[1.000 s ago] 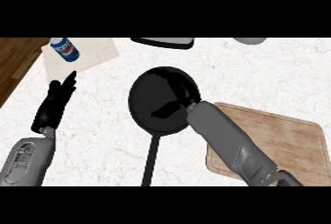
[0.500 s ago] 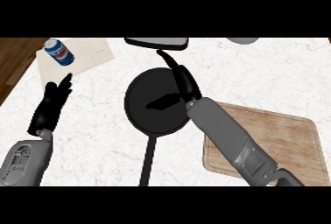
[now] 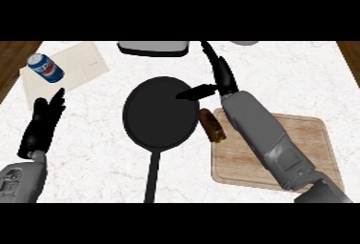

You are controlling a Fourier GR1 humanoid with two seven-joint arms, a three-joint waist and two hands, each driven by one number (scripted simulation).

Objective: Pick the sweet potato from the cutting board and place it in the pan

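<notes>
Two hands and several items on a white marbled bench (image 3: 91,147).

1. Pan (image 3: 160,114): black and round, at the centre of the frame. Its long handle runs down toward the lower edge.

2. Sweet potato (image 3: 212,125): brown and elongated. It lies on the left edge of the cutting board, just beside the pan's right rim and outside the pan. Neither hand is on it.

3. Cutting board (image 3: 309,139): pale wood, at the lower right of the frame. The right forearm crosses it slantwise.

4. Right hand (image 3: 224,82): above the board, at the upper centre-right. The fingers are straight and point toward the top of the frame. The thumb is spread out to the left, over the pan's upper right rim. It grips nothing.

5. Left hand (image 3: 42,126): at the left edge, fingers straight and pointing up, spread a little. It is resting and holds nothing.

6. Can (image 3: 45,68): blue, at the upper left, set on a sheet of paper (image 3: 79,61).

7. Grey tray (image 3: 153,46): at the top centre, above the pan.

8. Grey object (image 3: 244,43): at the top, right of the tray and cut off by the frame edge, so its kind cannot be told.
</notes>
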